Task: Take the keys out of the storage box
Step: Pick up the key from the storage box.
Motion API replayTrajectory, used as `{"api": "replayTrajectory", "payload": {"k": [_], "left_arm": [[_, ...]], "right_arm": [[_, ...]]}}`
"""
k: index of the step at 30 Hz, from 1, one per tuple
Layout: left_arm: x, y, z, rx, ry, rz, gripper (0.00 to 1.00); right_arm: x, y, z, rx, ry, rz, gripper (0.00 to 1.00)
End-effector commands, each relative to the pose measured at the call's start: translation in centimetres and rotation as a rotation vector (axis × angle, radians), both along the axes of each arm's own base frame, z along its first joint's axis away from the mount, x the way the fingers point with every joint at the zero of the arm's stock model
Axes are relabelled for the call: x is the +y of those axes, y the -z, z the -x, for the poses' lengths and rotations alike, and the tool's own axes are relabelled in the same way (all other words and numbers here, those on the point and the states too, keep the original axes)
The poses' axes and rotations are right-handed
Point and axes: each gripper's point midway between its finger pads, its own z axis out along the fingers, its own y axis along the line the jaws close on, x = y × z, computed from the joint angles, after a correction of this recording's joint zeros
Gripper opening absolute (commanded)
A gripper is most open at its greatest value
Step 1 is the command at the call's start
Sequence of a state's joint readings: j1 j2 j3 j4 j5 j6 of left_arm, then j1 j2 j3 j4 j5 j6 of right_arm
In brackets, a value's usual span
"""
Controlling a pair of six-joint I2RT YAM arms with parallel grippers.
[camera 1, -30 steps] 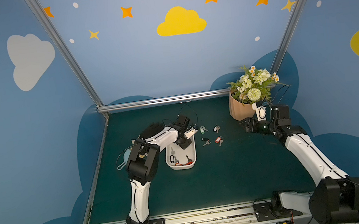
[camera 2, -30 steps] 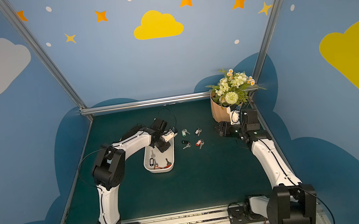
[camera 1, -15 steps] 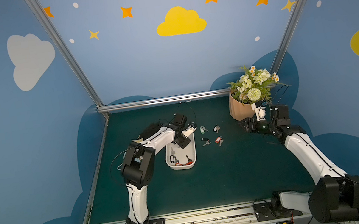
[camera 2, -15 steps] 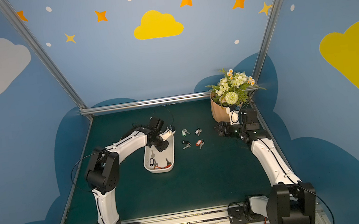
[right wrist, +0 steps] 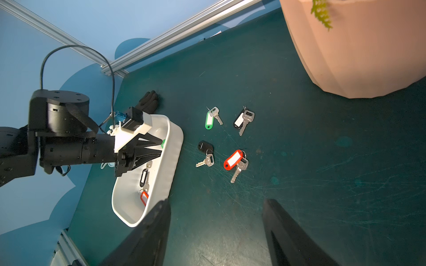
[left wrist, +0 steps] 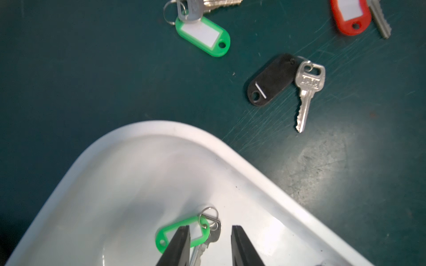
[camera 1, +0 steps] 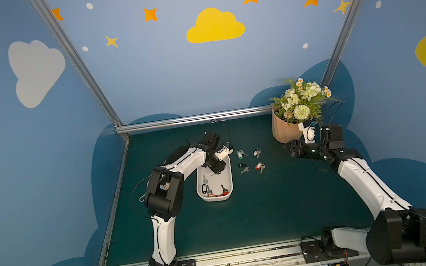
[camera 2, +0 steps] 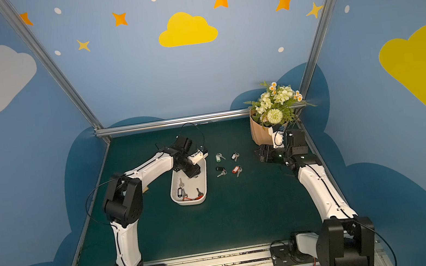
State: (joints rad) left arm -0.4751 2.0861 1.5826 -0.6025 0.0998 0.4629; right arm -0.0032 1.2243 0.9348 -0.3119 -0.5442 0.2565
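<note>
The white storage box (camera 1: 228,177) (camera 2: 205,182) lies on the green table. In it are keys with a black tag (camera 1: 204,189) and red tags (camera 1: 216,194). A green-tagged key (left wrist: 168,235) lies at its far end. My left gripper (camera 1: 216,171) (left wrist: 210,228) reaches into that end, open. The green tag is partly under one finger and the key's head lies between the jaws, ungripped. Several keys lie on the table beside the box: green (camera 1: 241,153), whitish (camera 1: 257,153), black (camera 1: 243,167) and red (camera 1: 259,166). My right gripper (camera 1: 290,148) (right wrist: 216,201) hovers open and empty to their right.
A peach flower pot (camera 1: 284,128) with white flowers stands at the back right, just behind the right gripper. A black glove-like object (right wrist: 148,101) lies behind the box. A metal rail (camera 1: 192,119) edges the table's back, and blue walls close in both sides.
The left gripper's jaws have spread wider over the far end of the box, and its arm has shifted only slightly. The right arm has stayed still.
</note>
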Motion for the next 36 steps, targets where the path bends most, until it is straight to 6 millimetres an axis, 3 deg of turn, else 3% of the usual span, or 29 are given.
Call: {"api": "replayTrajectory", "payload": {"k": [1, 17, 25, 36], "left_arm": [[-0.1, 1.0, 0.9, 0.065, 0.034, -0.004, 0.36], [0.0, 2.3, 0.1, 0.060, 0.042, -0.043, 0.37], [0.1, 3.0, -0.1, 0.067, 0.046, -0.064, 0.36], [0.7, 3.4, 0.5, 0.075, 0.042, -0.092, 0.26]], "right_arm": [[0.0, -1.4, -0.2, -0.032, -0.008, -0.005, 0.68], [0.3, -1.9, -0.2, -0.040, -0.017, -0.020, 0.72], [0.3, -1.9, -0.3, -0.042, -0.020, -0.024, 0.80], [0.1, -2.1, -0.5, -0.048, -0.013, -0.023, 0.83]]}}
